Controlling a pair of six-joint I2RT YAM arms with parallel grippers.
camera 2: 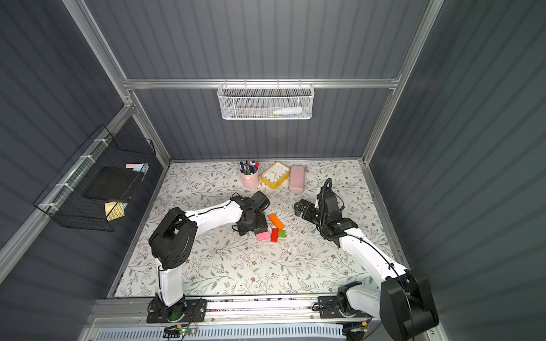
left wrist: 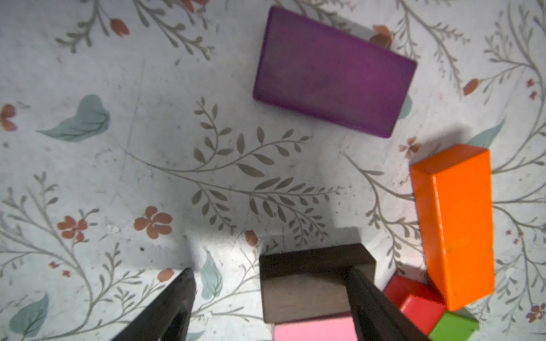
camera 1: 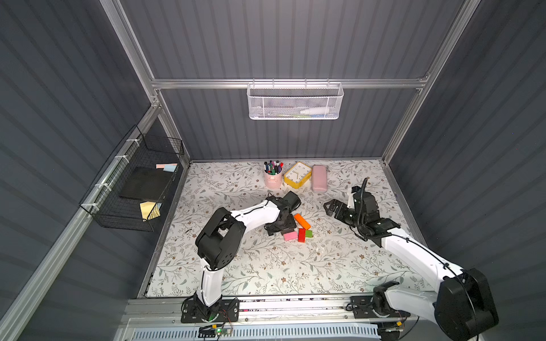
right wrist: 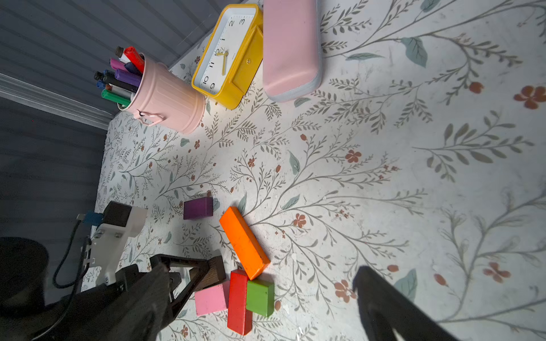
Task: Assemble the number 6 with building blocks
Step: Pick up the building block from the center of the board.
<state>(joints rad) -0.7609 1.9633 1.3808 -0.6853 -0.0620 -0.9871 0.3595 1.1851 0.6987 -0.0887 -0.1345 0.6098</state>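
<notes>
Grey ribbed walls enclose a desk point(camera 1: 266, 265) with a floral cover. Near its middle, in both top views, lie the building blocks point(camera 1: 301, 235).

Centre: the brown block point(left wrist: 307, 283) and the pink block point(left wrist: 316, 329) lie end to end and touch, with brown nearer the back edge. The red block point(right wrist: 237, 301) lies just beside the pink block, on the side toward the right edge. The green cube point(right wrist: 260, 297) touches the red block's other side. The orange bar point(right wrist: 244, 242) lies slantwise, one end against the red block and the other pointing toward the back edge. The purple block point(right wrist: 198, 208) lies flat and apart from the rest, closer to the back edge.

Pincers: my left pincer point(left wrist: 270, 270) points down over the brown block with its jaws apart. One finger point(left wrist: 369, 295) is against the side of that block, while the other stands clear of it over bare cover. My right pincer point(camera 1: 328, 208) hangs above the desk toward the right edge, well apart from the blocks, its jaws spread wide with nothing between them.

Surroundings: along the back edge, a pink cup point(right wrist: 165, 97) of markers point(right wrist: 124, 76), a yellow clock point(right wrist: 230, 59) and a pink case point(right wrist: 289, 50) stand in a row. A white mesh basket point(camera 1: 295, 102) hangs on the back wall, and a black wire rack point(camera 1: 133, 189) on the left wall.
</notes>
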